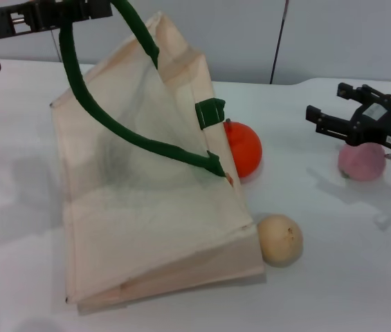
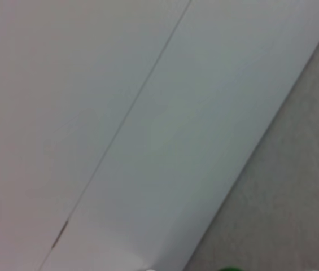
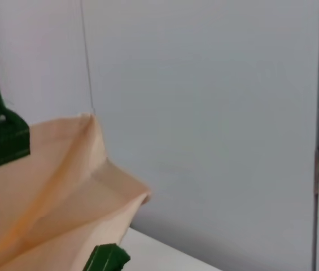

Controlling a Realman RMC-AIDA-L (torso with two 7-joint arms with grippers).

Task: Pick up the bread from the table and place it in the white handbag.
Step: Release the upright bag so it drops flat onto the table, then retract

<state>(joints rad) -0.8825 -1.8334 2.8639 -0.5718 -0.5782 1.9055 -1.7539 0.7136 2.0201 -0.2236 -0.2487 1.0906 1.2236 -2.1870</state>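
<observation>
The bread does not show in any view; whether it is already inside the white handbag or hidden behind it cannot be told, so the task could be near its end or barely begun. Nearest the robot, the bag's bottom edge rests on the table, with a beige ball touching its lower right corner. Beyond that, an orange fruit sits against the bag's right side. The right gripper hovers well to the right of the bag, above a pink round thing, holding nothing, its fingers apart. Farthest back, the left gripper holds a green handle up at the top edge of the head view, keeping the bag's mouth raised; its grip itself is out of clear sight. Open tabletop lies between the right gripper and the bag, giving room for a sideways approach to the mouth.
</observation>
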